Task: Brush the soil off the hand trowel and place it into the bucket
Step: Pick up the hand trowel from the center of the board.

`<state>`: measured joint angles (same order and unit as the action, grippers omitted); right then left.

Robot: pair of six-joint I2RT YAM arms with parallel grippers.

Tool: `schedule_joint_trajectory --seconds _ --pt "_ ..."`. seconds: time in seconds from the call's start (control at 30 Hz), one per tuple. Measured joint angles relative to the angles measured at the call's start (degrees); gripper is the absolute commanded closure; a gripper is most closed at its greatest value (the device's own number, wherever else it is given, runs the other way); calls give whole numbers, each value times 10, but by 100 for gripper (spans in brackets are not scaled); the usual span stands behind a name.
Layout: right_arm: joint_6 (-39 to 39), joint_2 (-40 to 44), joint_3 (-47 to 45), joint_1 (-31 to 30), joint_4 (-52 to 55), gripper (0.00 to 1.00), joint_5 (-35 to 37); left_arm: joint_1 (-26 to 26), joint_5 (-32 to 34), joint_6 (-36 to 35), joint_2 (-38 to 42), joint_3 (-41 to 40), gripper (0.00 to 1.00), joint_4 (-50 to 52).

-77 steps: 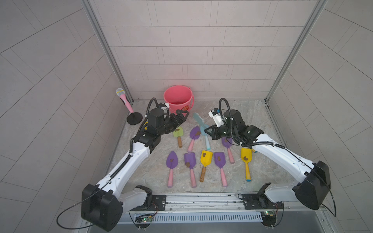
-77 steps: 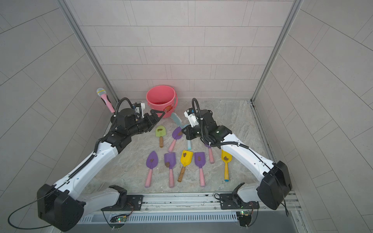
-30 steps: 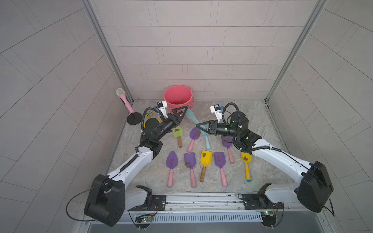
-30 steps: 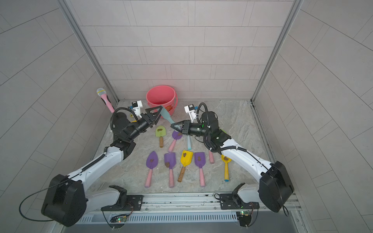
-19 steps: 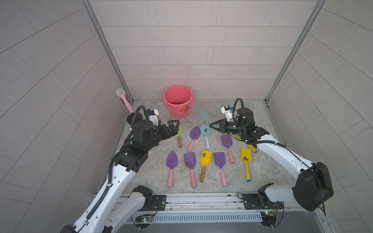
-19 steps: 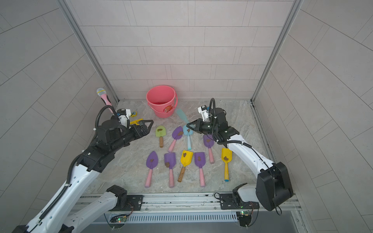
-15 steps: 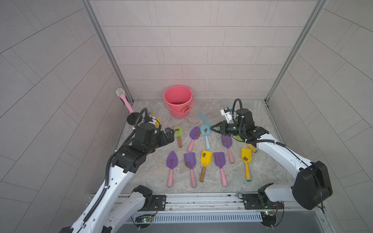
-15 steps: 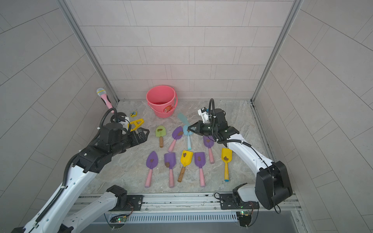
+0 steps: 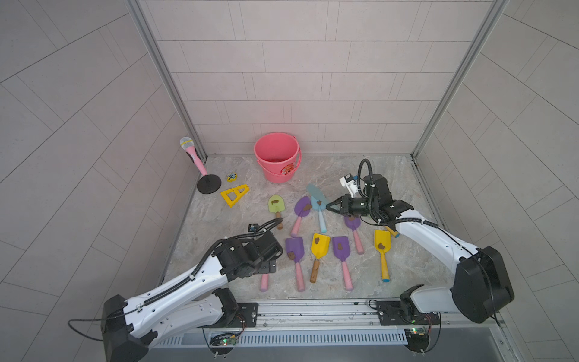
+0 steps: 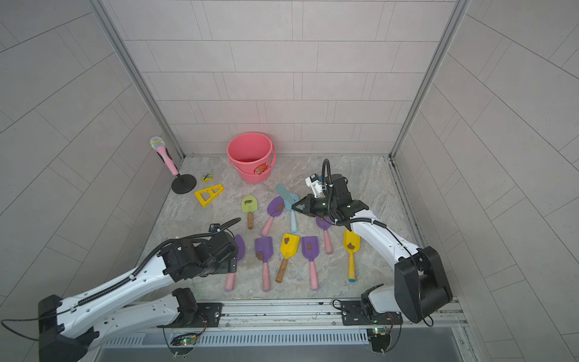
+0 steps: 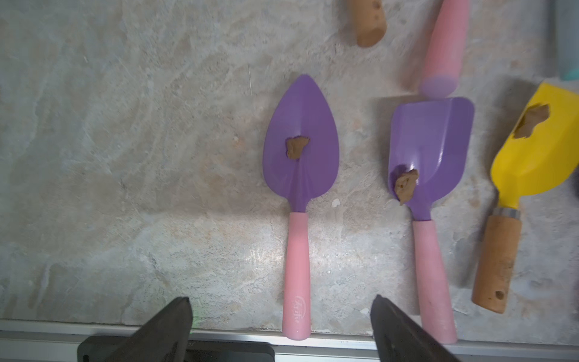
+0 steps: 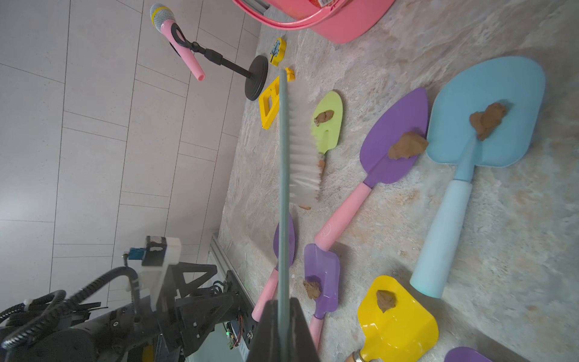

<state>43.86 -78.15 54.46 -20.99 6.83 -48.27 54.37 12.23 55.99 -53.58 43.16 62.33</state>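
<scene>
Left pincer (image 11: 280, 301) downward near the tabletop, jaws wide apart; right pincer (image 12: 283, 313) tight on brush (image 12: 283, 156), wrist level

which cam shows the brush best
The right wrist view: the brush fills the middle, white bristles plain, handle pinched in the shut right gripper. In both top views it is only a small teal shape ahead of that gripper. The left wrist view misses it.

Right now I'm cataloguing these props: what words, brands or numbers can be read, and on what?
No text is legible.
The sticker on the bucket: print too small to read.
The embossed mark on the pointed purple trowel, pink handle: blurred, unreadable.
The handle logo on the oval-bladed purple trowel: also unreadable.
</scene>
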Motion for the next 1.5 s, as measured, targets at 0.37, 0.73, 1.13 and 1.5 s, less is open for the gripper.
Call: schedule_joint_trajectory --seconds 0.37,0.73,1.13,1.5 --pt "-2 0 -1 0 1 100 -4 10 -67 61 -21 -139 29 -131" --pt "0 0 -6 0 1 100 0 10 -122 79 -26 -176 54 -168" --pt "3 2 -14 0 1 100 10 10 -122 71 -19 -145 90 -115" --pt "7 30 -25 0 5 100 11 10 -108 7 -57 37 100 -10"
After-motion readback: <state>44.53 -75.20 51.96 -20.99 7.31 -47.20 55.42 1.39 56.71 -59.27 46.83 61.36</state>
